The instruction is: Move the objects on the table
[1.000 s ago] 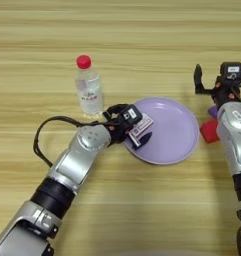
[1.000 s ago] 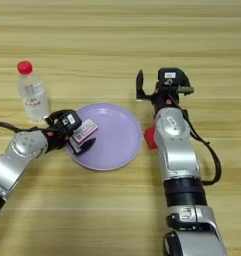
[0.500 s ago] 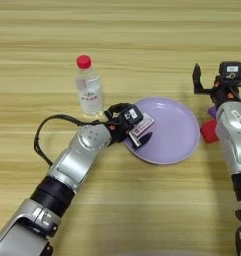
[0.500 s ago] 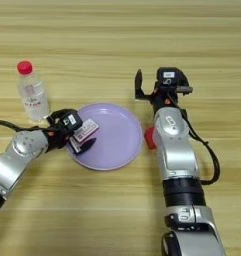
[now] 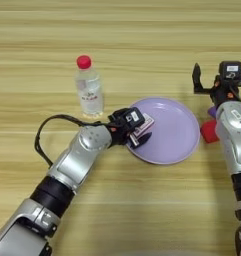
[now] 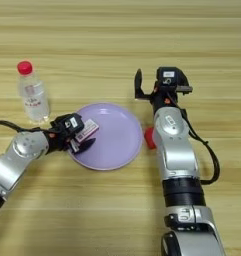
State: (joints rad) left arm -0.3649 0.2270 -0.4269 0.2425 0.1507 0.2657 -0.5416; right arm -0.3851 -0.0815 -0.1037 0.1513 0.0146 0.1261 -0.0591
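The left gripper [image 5: 138,131] closes on the small white ribbed block [image 5: 142,125] over the lavender plate's [image 5: 174,145] nine o'clock rim. The red-capped bottle [image 5: 89,87] stands upright at the plate's ten o'clock. The right gripper [image 6: 159,87] hangs idle at two o'clock, fingers spread, the red cube [image 6: 149,138] beside its arm.

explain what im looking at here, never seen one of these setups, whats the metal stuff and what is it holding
Both pictures come from one camera pair on a humanoid robot's head, looking down on a wooden table; they show the same scene, slightly offset. The silver shapes are its two arms. The left gripper is closing on a small white block over the near-left rim of a purple plate. The right gripper is raised beyond the plate, fingers apart, holding nothing. A clear bottle with a red cap stands left of the plate. A red cube lies at the plate's right, partly hidden by the right arm.
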